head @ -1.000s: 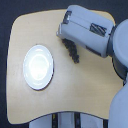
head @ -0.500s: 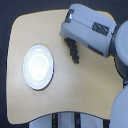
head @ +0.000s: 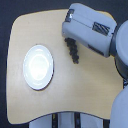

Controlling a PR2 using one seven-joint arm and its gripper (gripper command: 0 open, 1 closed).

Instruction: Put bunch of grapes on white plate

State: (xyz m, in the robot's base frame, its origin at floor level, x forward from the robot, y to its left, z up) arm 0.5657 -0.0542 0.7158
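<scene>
Though its fingers are hidden, grip unclear, the hand [head: 70, 40] overlaps the bunch of grapes [head: 73, 52].

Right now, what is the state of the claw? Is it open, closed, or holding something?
Claw: cannot be told. The arm's body hides its fingers; it sits right above the top end of the grapes, which lie on the table, off the plate.
</scene>
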